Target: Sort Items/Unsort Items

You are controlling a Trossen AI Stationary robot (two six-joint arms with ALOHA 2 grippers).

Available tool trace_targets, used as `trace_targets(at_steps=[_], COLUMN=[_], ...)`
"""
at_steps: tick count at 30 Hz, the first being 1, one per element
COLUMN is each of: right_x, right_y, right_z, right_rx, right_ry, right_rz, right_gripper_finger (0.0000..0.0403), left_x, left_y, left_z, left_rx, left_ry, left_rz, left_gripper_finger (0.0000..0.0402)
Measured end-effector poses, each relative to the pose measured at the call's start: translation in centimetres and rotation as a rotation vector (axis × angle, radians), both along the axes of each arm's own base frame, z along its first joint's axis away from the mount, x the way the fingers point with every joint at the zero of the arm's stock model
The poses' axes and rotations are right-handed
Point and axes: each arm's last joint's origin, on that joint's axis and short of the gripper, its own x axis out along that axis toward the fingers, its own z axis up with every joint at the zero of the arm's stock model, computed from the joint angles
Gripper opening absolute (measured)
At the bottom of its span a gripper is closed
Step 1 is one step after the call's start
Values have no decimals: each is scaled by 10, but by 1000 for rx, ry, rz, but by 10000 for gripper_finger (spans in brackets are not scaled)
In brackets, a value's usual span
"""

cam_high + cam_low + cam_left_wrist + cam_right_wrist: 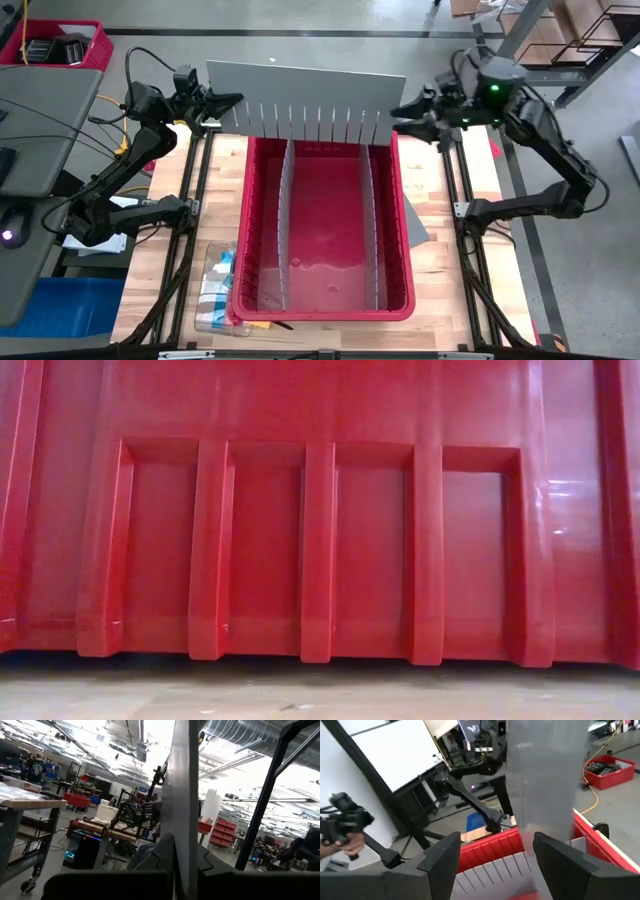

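Both arms are raised at the far end of the red bin (320, 300), with a grey slotted divider panel (305, 100) between them. The left gripper (228, 104) is clamped tight on its left edge. The right gripper (400, 112) stands wide at the panel's right edge. Small items (215, 285) lie in a clear tray on the surface, just left of the bin.
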Motion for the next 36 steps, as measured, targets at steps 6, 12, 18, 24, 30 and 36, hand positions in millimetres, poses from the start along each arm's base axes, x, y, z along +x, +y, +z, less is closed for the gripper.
trace_targets(at_steps=[6,12,18,24,30,36], right_x=[14,14,5,-25,-38,-20], right_y=[-6,-7,-4,11,14,4], right_z=[0,1,0,9,17,10], right_rx=[-17,-44,10,-24,-83,-74], right_ry=[-33,-50,-18,-36,-87,-50], right_rz=[52,47,35,-53,-194,-187], right_gripper_finger=[243,230,210,209,209,209], left_x=[0,7,8,0,1,4], left_y=[0,2,2,4,3,0], left_z=[0,-4,-4,-2,-2,-2], left_rx=[-6,-12,-3,-3,-16,-18], left_ry=[0,12,16,19,24,19], left_rz=[1,-21,-33,-21,-39,-55], left_gripper_finger=[0,0,0,0,0,0])
